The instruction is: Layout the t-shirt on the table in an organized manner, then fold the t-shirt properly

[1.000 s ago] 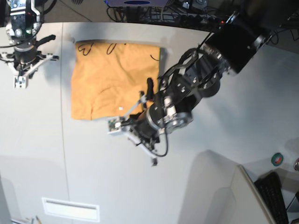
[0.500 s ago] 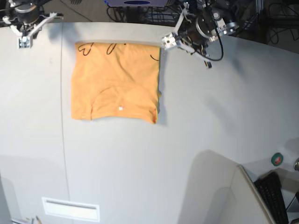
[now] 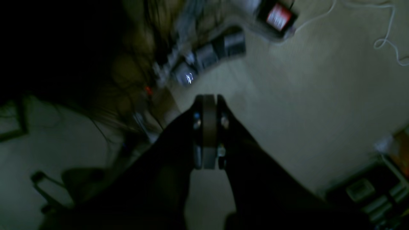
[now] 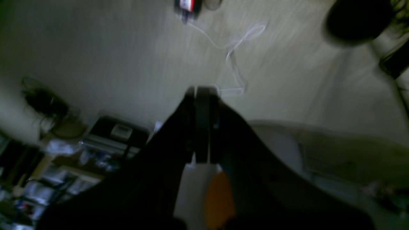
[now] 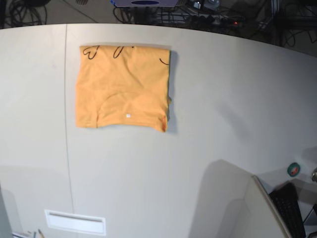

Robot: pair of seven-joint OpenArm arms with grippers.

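Note:
The orange-yellow t-shirt (image 5: 122, 87) lies folded into a flat rectangle on the far left part of the off-white table (image 5: 218, 114), black scribble marks along its far edge and a small white tag near its near edge. Neither arm shows in the base view. In the left wrist view my left gripper (image 3: 207, 99) is shut, pads together with nothing between them, pointing at the floor off the table. My right gripper (image 4: 199, 91) is shut and empty too, aimed at the floor; an orange object shows below it.
A thin dark seam (image 5: 66, 114) runs down the table's left side. A white label (image 5: 75, 221) sits near the front edge. A keyboard (image 5: 290, 208) and a small green-red disc (image 5: 293, 169) lie at the lower right. Cables (image 5: 198, 12) crowd the floor behind the table.
Both arms have pulled back off the table and left the base view. The left gripper has closed fully. The folded t-shirt has not moved.

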